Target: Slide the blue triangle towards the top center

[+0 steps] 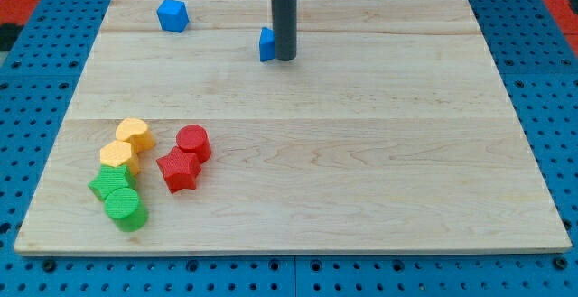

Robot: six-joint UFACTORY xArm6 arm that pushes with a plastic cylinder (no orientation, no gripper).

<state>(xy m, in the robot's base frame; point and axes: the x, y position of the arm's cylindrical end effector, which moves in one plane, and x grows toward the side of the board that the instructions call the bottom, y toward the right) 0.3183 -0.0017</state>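
Your dark rod's tip touches the blue triangle block on its right, holding nothing, near the wooden board's top center. Blue cube sits top left; yellow, green, red blocks cluster bottom left.

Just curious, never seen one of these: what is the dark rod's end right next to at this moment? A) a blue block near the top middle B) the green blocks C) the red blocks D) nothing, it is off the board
A: my tip sits against the right side of the blue triangle, near the board's top center.
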